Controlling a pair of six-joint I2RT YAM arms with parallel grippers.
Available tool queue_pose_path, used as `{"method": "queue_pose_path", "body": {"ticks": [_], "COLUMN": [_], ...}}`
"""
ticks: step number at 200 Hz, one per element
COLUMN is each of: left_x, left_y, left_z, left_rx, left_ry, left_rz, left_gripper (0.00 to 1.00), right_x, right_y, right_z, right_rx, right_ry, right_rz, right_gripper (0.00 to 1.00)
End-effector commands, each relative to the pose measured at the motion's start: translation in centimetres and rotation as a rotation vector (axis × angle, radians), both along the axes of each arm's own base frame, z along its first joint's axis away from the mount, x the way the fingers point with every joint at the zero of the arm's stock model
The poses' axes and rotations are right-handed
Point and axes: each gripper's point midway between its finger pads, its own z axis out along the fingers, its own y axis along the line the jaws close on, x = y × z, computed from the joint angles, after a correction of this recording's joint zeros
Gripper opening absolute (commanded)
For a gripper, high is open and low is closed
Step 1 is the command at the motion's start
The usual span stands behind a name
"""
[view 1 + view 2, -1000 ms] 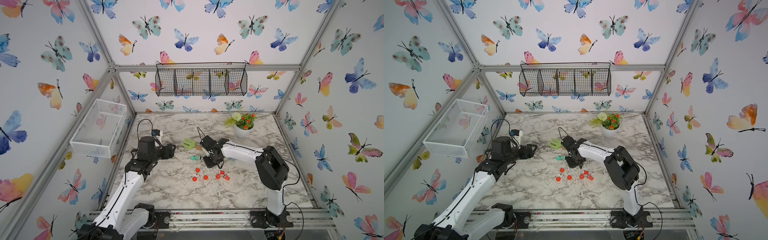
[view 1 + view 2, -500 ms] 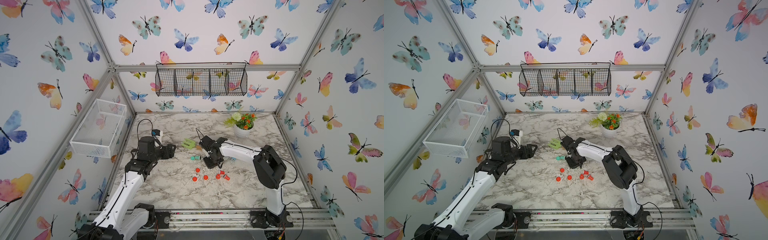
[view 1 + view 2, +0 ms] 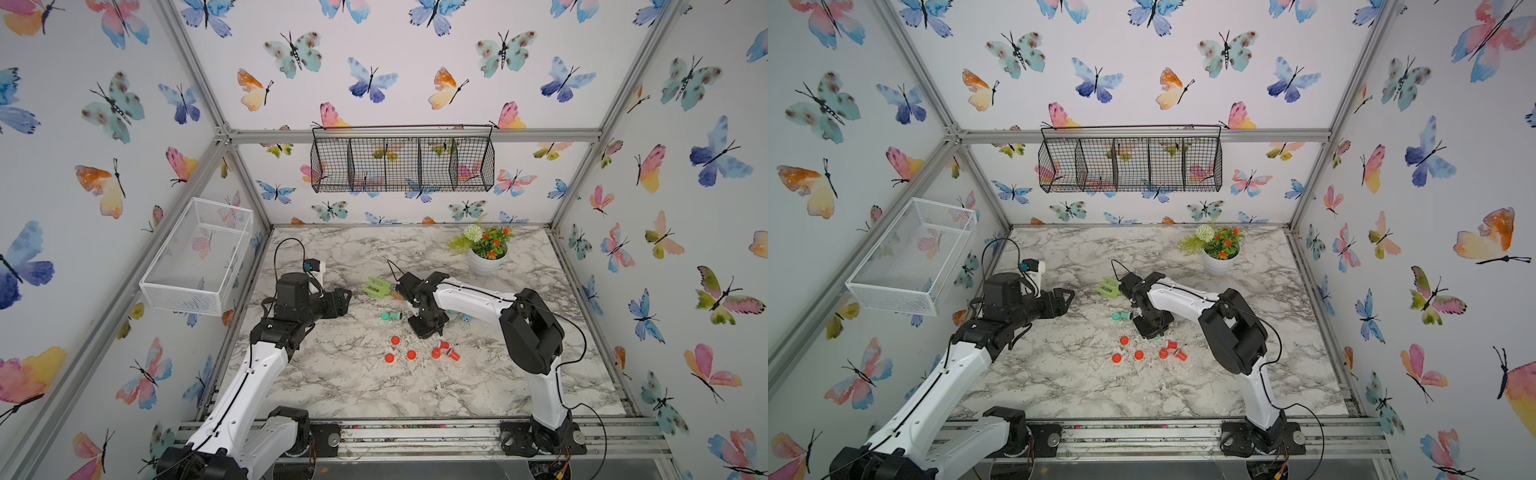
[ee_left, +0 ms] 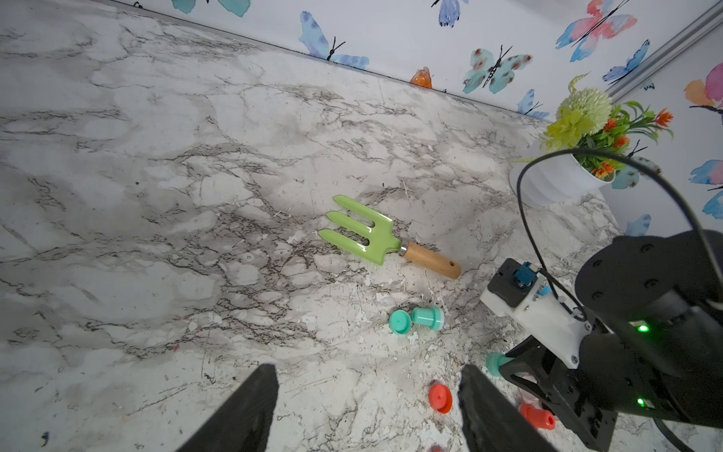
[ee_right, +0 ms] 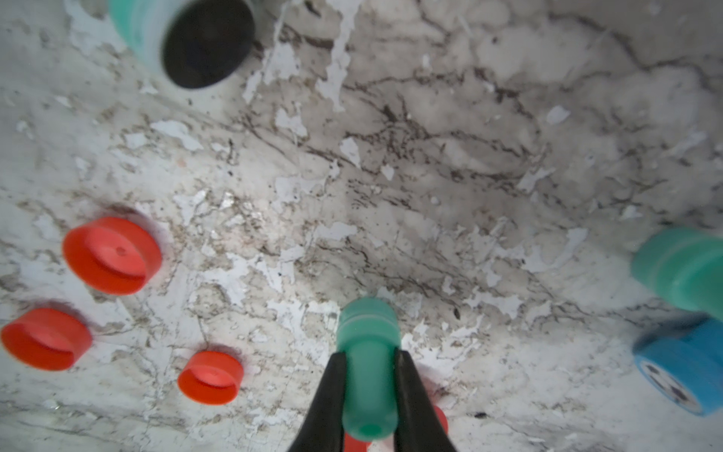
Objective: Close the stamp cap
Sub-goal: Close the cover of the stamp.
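Right tool [image 5: 369, 357] clenched on teal stamp [image 5: 367, 328] (stamping face out of sight); left tool [image 4: 367, 373] spread, empty, body cut off.

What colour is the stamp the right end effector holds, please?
The stamp is teal; right wrist view.

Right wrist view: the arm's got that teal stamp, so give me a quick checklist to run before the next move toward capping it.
1. The right gripper is shut on the teal stamp: ok.
2. The left gripper is open and empty: ok.
3. A loose teal cap is located, lying on the table against a second teal stamp: ok.
4. The cap is lined up under the held stamp: not ok; only bare marble lies beyond its tip in the right wrist view.
5. The held stamp's far end is uncapped: cannot tell, since it faces away from the camera.
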Motion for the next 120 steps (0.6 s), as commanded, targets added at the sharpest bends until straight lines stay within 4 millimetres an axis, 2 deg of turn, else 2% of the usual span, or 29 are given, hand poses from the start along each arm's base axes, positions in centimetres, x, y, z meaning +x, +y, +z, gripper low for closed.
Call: {"method": "queue_pose_path", "body": {"ticks": [1, 22, 64, 120], "left_x": [0.3, 0.4, 0.4, 0.4], "left_y": [-0.1, -0.1, 0.0, -0.1], "left_z": [0.7, 0.7, 0.7, 0.7], "left_rx": [-0.01, -0.011, -0.012, -0.014], "left_ry": [-0.022, -0.022, -0.021, -0.019], "left_rz": [-0.009, -0.01, -0.007, -0.01], "left_gripper": [0.75, 0.75, 0.75, 0.75], "right_x": [-0.8, -0.6, 0.1, 0.7], "right_y": [-2.9, -2.4, 0.2, 0.7], "right_z": [-1.4, -1.0, 1.0, 2.4], "right_rx": [-0.155, -0.132, 0.0, 0.034], "right_ry": [0.041, 0.032, 0.004, -0.034], "right_rz": [0.011, 0.012, 0.0, -0.008], "right_gripper": [0.08, 0.08, 0.08, 0.08]}}
